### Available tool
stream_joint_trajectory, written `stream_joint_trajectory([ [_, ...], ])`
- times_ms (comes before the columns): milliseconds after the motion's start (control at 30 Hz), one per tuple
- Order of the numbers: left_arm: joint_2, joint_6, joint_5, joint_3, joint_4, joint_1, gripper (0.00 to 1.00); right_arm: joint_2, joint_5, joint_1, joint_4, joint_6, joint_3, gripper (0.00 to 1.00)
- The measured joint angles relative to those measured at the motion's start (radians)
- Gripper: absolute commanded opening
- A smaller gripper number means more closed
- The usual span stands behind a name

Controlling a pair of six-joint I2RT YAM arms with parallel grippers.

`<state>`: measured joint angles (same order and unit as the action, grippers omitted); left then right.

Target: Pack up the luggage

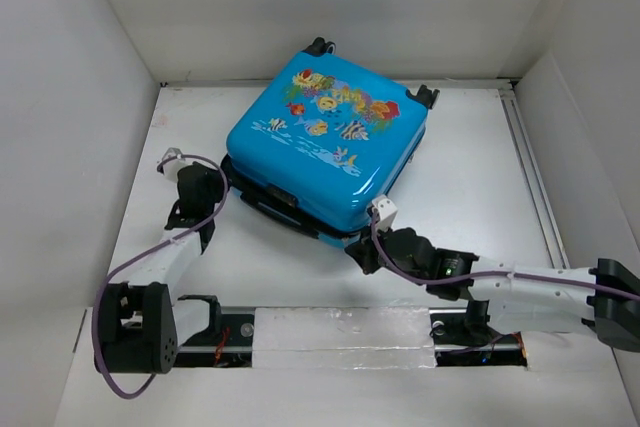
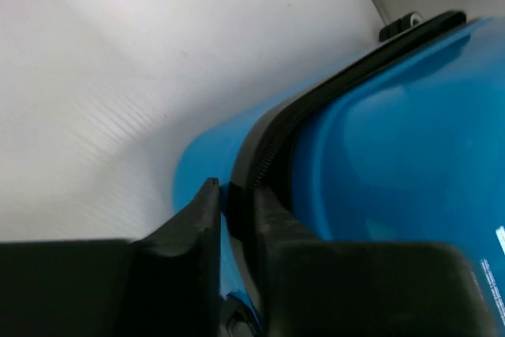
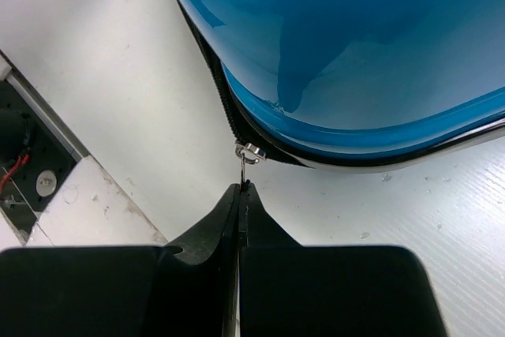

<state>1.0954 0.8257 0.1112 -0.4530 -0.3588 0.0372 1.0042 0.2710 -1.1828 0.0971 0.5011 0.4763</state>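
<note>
**Item:** luggage (image 1: 325, 142), a bright-blue hard-shell suitcase with fish-and-coral print.
**Location:** it is laid flat at the middle of the white bench (image 1: 480, 177). The printed shell is uppermost, and the black wheels (image 1: 320, 46) are turned to the far side.
**Seam:** the black zipper seam (image 2: 272, 144) is exposed along the near edges.
**Left end effector** (image 2: 233, 195): it is placed at the near-left corner, with its fingers set narrowly either side of the zipper seam. Whether the seam is clamped cannot be told.
**Right end effector** (image 3: 241, 189): it is placed at the near-right corner, with its jaws pressed together on the metal zipper pull (image 3: 244, 165).
</note>
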Motion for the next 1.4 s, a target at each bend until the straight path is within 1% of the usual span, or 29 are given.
stream_joint_trajectory([
  [133,0.04,-0.029,-0.006,-0.008,-0.039,0.005,0.0,0.005,-0.027,0.016,0.014,0.0,0.0,0.0],
  [233,0.038,-0.045,0.053,0.005,-0.072,0.051,0.0,0.011,-0.077,0.058,0.014,-0.013,0.001,0.0],
  [367,0.004,-0.05,0.214,0.055,-0.123,0.173,0.0,0.019,-0.212,0.175,-0.005,-0.043,0.019,0.0],
  [467,-0.031,-0.037,0.289,0.097,-0.146,0.273,0.0,0.012,-0.312,0.293,-0.061,-0.069,0.032,0.0],
  [600,-0.094,0.0,0.279,0.164,-0.194,0.316,0.0,-0.015,-0.407,0.428,-0.162,-0.108,0.057,0.0],
  [733,-0.209,0.031,0.234,0.233,-0.188,0.323,0.0,0.012,-0.444,0.502,-0.209,-0.14,0.087,0.0],
  [800,-0.253,0.039,0.24,0.253,-0.173,0.335,0.0,0.046,-0.43,0.491,-0.209,-0.145,0.105,0.0],
  [867,-0.273,0.04,0.283,0.262,-0.16,0.367,0.0,0.082,-0.376,0.446,-0.188,-0.138,0.118,0.0],
  [967,-0.264,0.041,0.417,0.257,-0.147,0.455,0.0,0.14,-0.262,0.335,-0.124,-0.127,0.133,0.0],
  [1033,-0.241,0.042,0.5,0.246,-0.132,0.537,0.0,0.222,-0.206,0.243,-0.047,-0.12,0.167,0.0],
  [1100,-0.218,0.048,0.567,0.23,-0.122,0.62,0.0,0.279,-0.147,0.194,-0.017,-0.118,0.197,0.0],
  [1167,-0.187,0.062,0.624,0.214,-0.122,0.699,0.0,0.294,-0.093,0.164,-0.035,-0.122,0.218,0.0],
  [1233,-0.163,0.077,0.635,0.201,-0.123,0.754,0.0,0.285,-0.059,0.147,-0.064,-0.129,0.224,0.0],
  [1400,-0.115,0.115,0.649,0.185,-0.159,0.856,0.0,0.259,-0.056,0.146,-0.132,-0.145,0.23,0.0],
])
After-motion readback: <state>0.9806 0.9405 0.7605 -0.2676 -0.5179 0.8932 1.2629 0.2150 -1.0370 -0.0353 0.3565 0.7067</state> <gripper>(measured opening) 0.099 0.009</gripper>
